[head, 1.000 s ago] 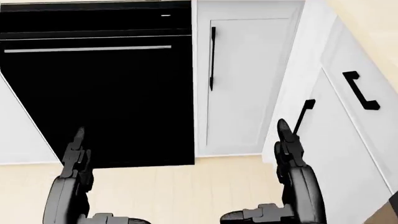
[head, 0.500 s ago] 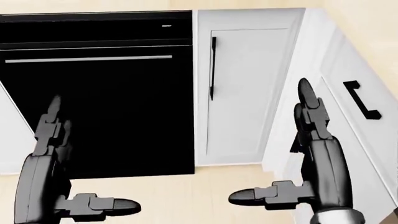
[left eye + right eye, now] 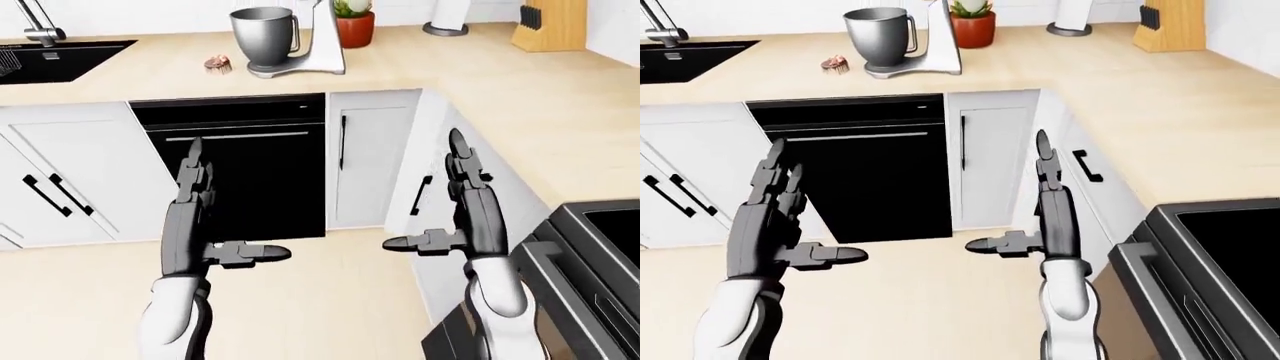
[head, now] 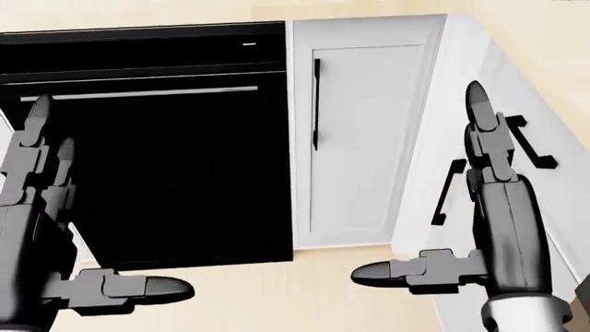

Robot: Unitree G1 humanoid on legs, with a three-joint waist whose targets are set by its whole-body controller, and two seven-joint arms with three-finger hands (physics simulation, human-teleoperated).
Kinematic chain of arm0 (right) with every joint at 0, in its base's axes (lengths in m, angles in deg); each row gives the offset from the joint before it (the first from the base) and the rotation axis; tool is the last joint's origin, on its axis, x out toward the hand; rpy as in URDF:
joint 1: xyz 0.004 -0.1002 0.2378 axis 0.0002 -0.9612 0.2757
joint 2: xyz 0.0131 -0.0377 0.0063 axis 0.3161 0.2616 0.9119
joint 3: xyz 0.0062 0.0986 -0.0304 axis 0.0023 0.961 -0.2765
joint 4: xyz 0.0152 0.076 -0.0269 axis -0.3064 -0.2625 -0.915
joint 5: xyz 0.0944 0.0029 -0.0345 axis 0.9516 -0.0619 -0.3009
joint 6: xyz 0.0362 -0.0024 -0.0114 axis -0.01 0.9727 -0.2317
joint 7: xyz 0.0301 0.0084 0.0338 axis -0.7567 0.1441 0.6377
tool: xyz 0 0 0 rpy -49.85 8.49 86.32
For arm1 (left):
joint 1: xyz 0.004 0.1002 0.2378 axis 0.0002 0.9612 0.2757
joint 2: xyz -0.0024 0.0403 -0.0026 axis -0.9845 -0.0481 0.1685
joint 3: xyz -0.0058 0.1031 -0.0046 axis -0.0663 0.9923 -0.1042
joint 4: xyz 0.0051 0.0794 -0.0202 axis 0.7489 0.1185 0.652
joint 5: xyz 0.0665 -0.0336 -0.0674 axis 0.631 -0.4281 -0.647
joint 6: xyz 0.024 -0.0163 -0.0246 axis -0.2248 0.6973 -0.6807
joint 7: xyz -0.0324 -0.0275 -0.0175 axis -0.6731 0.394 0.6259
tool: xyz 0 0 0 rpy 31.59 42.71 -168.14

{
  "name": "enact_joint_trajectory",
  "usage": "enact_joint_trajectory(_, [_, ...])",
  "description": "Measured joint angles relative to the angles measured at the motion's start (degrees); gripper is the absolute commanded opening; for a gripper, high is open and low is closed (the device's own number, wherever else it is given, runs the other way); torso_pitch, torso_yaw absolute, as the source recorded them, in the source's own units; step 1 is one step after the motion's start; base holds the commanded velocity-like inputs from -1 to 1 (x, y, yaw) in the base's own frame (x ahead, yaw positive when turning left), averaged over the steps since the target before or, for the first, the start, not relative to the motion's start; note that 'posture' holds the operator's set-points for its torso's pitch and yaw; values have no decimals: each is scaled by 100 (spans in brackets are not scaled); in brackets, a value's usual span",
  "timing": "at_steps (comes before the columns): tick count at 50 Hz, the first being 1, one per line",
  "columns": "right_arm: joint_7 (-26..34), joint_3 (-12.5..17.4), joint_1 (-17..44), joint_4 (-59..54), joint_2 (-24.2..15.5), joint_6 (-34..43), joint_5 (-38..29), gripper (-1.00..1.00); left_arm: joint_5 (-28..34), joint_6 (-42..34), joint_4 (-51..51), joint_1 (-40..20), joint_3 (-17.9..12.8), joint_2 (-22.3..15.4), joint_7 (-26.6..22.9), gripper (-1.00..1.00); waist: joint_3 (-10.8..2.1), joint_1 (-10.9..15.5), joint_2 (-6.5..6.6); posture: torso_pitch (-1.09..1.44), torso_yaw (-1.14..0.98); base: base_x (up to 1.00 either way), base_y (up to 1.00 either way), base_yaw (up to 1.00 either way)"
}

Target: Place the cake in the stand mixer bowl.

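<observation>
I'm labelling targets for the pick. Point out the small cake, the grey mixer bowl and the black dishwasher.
small pink-brown cake [image 3: 217, 64], left-eye view, its top
grey metal mixer bowl [image 3: 262, 37], left-eye view, outer wall
black dishwasher [image 3: 262, 180], left-eye view, door panel

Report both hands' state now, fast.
Left hand: open, fingers straight up, thumb out sideways, holding nothing.
Right hand: open, fingers straight up, thumb out sideways, holding nothing.
</observation>
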Motion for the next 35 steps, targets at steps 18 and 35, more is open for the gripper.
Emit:
enact_joint_trajectory(18, [-6,-126,58,27,46,9,-33,95,51,59,-36,-36,-133,-51,21,100,22,11,-429,0,0,0,18,0])
enact_joint_trajectory(35, [-2,-226,-40,-84,91,33,-66,95,126,152,107,70,-186,-59,2,100,51,81,172,0,0,0,18,0])
